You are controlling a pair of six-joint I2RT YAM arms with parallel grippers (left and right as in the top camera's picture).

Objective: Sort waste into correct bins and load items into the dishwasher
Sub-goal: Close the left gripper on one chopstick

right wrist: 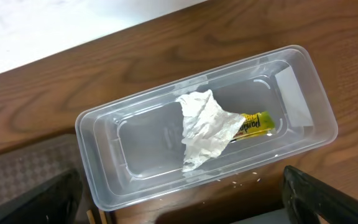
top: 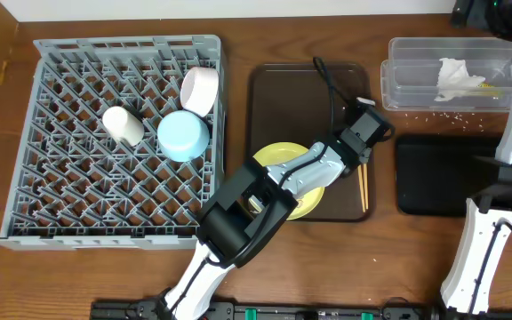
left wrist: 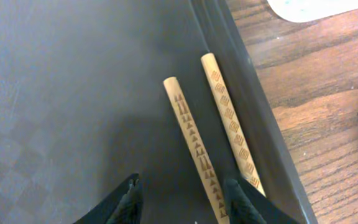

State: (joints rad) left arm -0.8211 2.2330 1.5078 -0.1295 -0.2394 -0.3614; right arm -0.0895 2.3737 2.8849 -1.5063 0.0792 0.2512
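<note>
The 2 chopsticks (left wrist: 194, 146) lay side by side along the right edge of the dark brown serving tray (left wrist: 73, 93), the outer 1 tucked against the raised rim. The left gripper (left wrist: 185, 200) hung low over them, about half open and holding nothing. Its fingers (left wrist: 132, 200) straddled the inner stick, and the other pad sat close to the gap between the 2 sticks.

The sticks looked light, stiff and smooth, so they were likely to roll or scissor apart under a pinch. A hold across both together, near mid-length, would probably keep them from swinging. The rim left little room beside the outer stick, and from this view I could not tell whether a finger would fit there.

The pale yellow plate (top: 283, 158) sat at the tray's near edge. The cup (top: 123, 124), blue bowl (top: 183, 135) and white bowl (top: 200, 89) were in the dish rack (top: 78, 178) at the bench's left end. The right gripper (right wrist: 185, 208) hovered fully open and empty above the clear tub (right wrist: 86, 134), which held the napkin (right wrist: 207, 127) and wrapper (right wrist: 257, 123).
</note>
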